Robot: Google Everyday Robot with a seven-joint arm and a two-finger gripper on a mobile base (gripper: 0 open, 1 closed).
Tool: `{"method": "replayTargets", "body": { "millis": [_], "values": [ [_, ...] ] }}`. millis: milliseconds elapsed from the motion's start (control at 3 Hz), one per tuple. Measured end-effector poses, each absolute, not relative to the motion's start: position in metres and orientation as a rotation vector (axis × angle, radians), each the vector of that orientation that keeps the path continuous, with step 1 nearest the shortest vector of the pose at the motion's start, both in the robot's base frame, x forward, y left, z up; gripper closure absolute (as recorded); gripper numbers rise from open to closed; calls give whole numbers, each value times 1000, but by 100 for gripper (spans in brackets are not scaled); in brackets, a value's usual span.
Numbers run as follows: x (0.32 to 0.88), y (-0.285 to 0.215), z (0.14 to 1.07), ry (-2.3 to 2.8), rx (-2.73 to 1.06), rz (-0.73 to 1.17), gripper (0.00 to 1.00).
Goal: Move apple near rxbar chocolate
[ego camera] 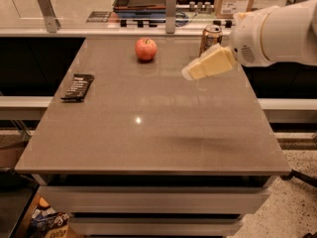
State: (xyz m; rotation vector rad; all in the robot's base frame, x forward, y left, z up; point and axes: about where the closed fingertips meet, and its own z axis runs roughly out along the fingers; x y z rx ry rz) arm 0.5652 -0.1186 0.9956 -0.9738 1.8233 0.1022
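The red-orange apple [146, 49] sits near the far edge of the grey table [148, 133], left of centre. The rxbar chocolate [78, 87], a flat black bar with white lettering, lies near the table's left edge. My gripper [190, 73], cream-coloured, hangs above the table's right part, to the right of the apple and apart from it, with the white arm [277, 33] behind it.
A gold-brown drink can [210, 36] stands at the far right of the table, partly hidden by the gripper. A metal rail and posts [171, 4] run behind the far edge. A snack bag [47, 222] lies on the floor at lower left.
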Motion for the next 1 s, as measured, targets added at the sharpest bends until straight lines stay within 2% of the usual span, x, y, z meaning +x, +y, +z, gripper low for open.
{"method": "replayTargets", "body": {
  "millis": [333,1000],
  "values": [
    [587,-106,992,1858,-942,52,0],
    [595,-104,994,1872,-872,70,0]
  ]
}}
